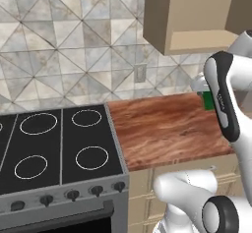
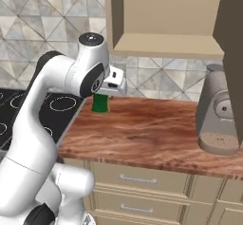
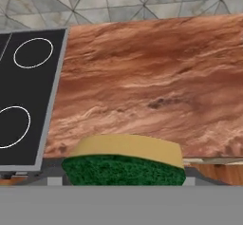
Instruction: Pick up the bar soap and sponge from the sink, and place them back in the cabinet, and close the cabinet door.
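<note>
My gripper hangs over the left part of the wooden counter, shut on the sponge. The sponge fills the bottom of the hand view, green face toward the camera and yellow face behind it. In the left base view a green sliver of the sponge peeks out from behind my arm. Above the counter, the beige cabinet stands open with a bare shelf. Its cabinet door is swung out at the right. The cabinet also appears at the upper right of the left base view. The bar soap and the sink are out of view.
A black cooktop with ring burners borders the counter on the left. A grey coffee machine stands on the counter's right end, under the open door. Beige drawers run below the counter. A wall outlet sits on the tiled backsplash.
</note>
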Robot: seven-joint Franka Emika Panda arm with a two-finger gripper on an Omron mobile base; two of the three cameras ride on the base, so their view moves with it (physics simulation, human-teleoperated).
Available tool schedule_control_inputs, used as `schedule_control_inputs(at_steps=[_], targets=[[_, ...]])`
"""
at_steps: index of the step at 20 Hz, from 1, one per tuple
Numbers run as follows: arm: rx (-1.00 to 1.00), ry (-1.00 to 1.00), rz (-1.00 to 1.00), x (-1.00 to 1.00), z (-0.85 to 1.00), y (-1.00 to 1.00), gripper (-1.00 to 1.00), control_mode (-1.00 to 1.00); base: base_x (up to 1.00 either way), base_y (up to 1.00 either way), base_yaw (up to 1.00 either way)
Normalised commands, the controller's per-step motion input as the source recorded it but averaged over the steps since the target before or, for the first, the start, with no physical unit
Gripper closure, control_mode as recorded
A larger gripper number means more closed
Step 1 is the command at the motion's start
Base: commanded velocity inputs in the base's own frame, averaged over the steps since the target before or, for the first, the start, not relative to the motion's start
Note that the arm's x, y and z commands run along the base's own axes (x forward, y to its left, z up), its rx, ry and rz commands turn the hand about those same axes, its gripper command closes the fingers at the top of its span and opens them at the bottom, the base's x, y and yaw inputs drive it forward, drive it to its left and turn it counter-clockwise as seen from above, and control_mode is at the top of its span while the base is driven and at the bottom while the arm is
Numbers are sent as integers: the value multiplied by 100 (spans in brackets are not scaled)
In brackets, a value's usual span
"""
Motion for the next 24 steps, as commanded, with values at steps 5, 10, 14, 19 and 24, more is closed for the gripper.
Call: schedule_control_inputs(at_steps=[5,10,14,19,24], targets=[[0,0,0,0,0,0,100,100,4,-59,34],[0,0,0,0,0,0,100,100,25,-48,22],[0,0,0,0,0,0,100,100,14,-10,6],[-5,-9,0,7,31,-2,100,-100,7,0,0],[-3,-26,1,44,95,-31,100,-100,0,0,0]])
